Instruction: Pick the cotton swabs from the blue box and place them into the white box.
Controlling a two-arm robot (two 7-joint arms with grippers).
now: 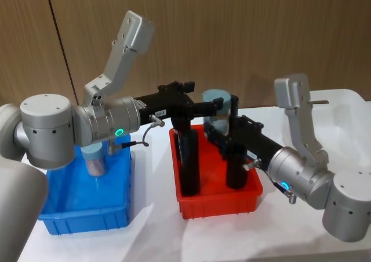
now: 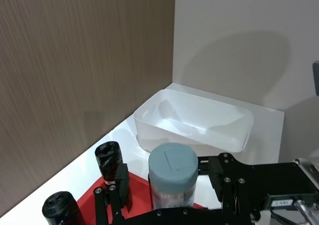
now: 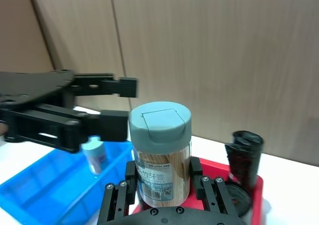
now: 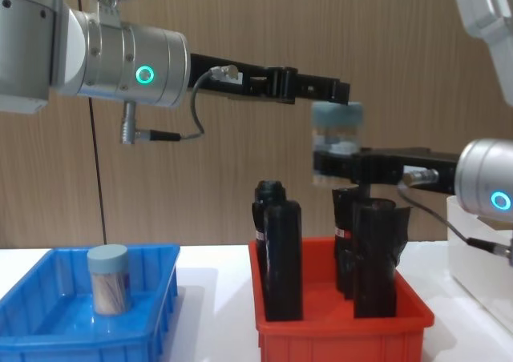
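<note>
Above the red bin [image 1: 217, 207], cotton swabs jar [image 3: 160, 150] clamped in right pincer [image 3: 163, 171], left pincer [image 2: 172, 174] wide around it.

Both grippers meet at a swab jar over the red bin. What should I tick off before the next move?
1. Right gripper clamped on the held jar: ok, fingers against both sides.
2. Left gripper not clamping it: ok, open, with gaps either side of the jar in the left wrist view.
3. Jar lid shut: ok.
4. Jar higher than the black bottles in the red bin: ok in the chest view.
5. White box on the robot's right, open-topped and upright: ok.
6. Second jar upright in the blue box: ok.
</note>
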